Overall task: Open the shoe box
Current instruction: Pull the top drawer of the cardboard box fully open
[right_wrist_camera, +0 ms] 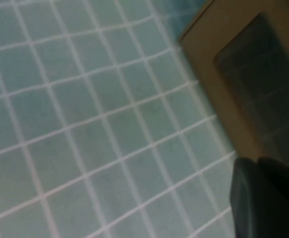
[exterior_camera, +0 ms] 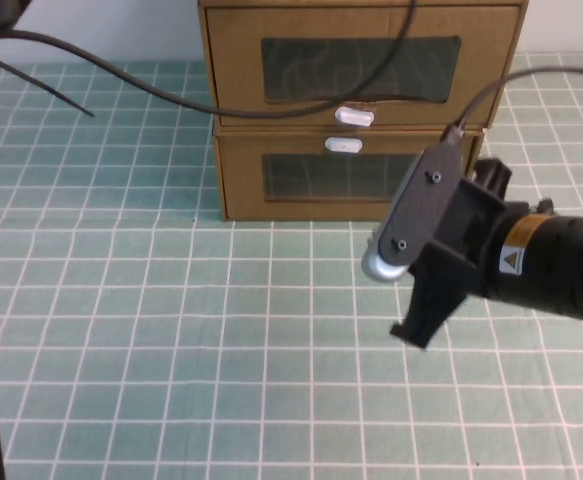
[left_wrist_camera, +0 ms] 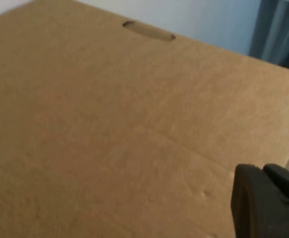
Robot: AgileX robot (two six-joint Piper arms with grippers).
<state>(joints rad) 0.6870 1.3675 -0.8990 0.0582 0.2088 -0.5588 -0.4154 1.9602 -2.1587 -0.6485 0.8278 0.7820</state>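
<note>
Approach step: both stacked shoe boxes (exterior_camera: pixel 361 25) stand closed at the back of the tabletop (exterior_camera: pixel 171 330), white handles (exterior_camera: pixel 343 146) untouched. The right pincer (exterior_camera: pixel 416 328), closed and empty, hangs in front of the lower box (exterior_camera: pixel 301 205), apart from it. The left pincer (left_wrist_camera: pixel 268 203) sits over the cardboard top (left_wrist_camera: pixel 109 124), state indeterminable. Next, the right pincer likely must part and align on a handle.

Left pincer (left_wrist_camera: pixel 266 200) edge-cropped, blurred

Worktop: mine (exterior_camera: pixel 121 300) wears a teal-green mat (exterior_camera: pixel 271 400) ruled into white squares.
Wall: plain and pale (exterior_camera: pixel 111 30), behind the far edge.
Left wrist view: pale blue wall beside a darker blue-grey upright panel (left_wrist_camera: pixel 278 29).
Light: soft, even across the mat.
</note>
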